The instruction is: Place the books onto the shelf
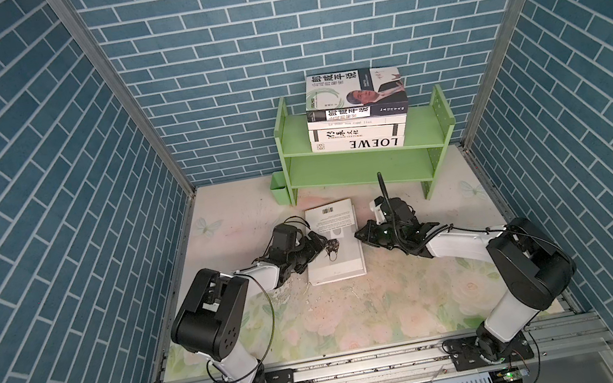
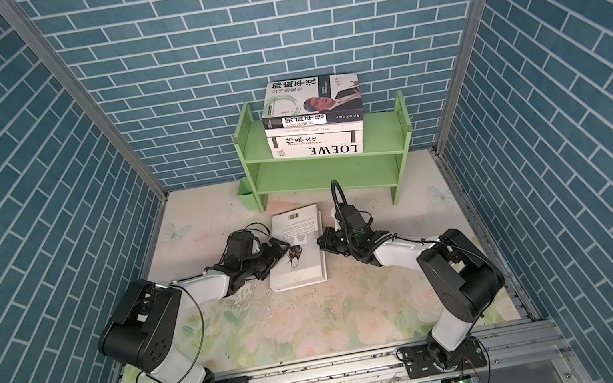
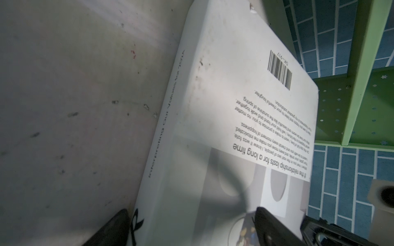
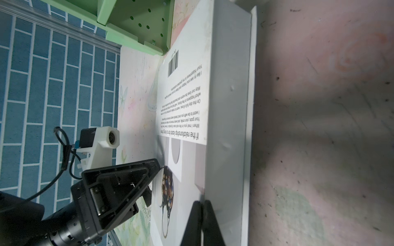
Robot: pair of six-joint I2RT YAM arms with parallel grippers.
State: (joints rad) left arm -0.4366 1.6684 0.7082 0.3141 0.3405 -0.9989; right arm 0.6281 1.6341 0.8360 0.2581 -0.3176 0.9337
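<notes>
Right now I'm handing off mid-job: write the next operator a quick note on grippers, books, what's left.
Left gripper: open, astride the spine edge of the last book, not closed on it.
Right gripper: shut, empty, tip at that book's opposite edge.
Four books lie stacked on the upper tier of the shelf; the last book lies flat on the table, back cover up.
Done: four shelved. Left: grip, lift and shelve the fifth.

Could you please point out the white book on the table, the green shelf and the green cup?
White barcoded book lying flat [image 1: 344,262]: in a top view, near cover.
Light green wooden two-tier shelf [image 1: 360,169]: in a top view, lower board.
Small green cup [image 1: 281,194]: in a top view, front wall.
</notes>
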